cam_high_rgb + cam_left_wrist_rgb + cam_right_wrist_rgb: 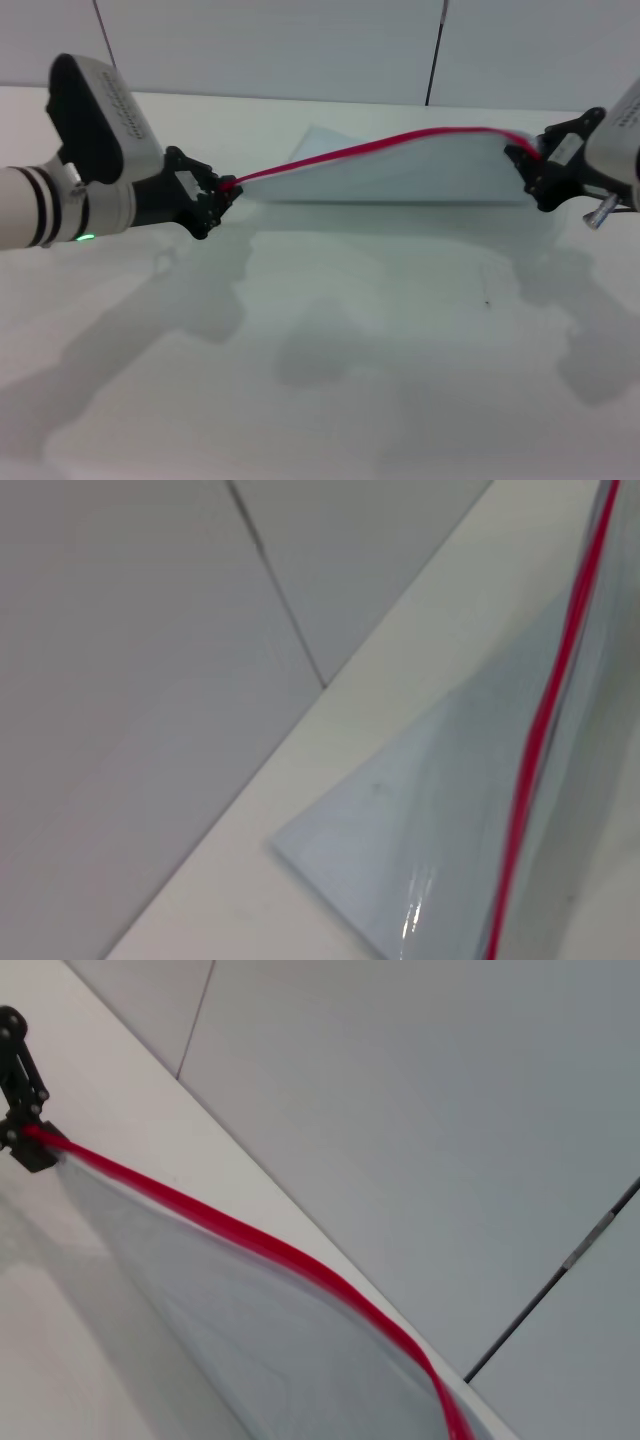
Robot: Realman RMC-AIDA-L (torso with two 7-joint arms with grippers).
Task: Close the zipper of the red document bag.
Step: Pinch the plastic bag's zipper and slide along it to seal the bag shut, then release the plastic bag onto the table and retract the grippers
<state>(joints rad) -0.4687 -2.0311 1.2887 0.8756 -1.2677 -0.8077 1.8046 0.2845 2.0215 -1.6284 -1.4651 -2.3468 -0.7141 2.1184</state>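
The zipper [400, 140] of the red document bag [400, 175] is pinched endwise by left gripper [222, 192] and right gripper [530, 165]; tension should be kept even.

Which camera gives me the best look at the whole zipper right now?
Head view: the zipper shows end to end, between the left gripper and the right gripper. The left wrist view catches only a short stretch; the right wrist view shows most of it, missing one end.

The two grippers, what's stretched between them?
In the head view, the zipper of the red document bag runs from the left gripper to the right gripper, each holding one end.
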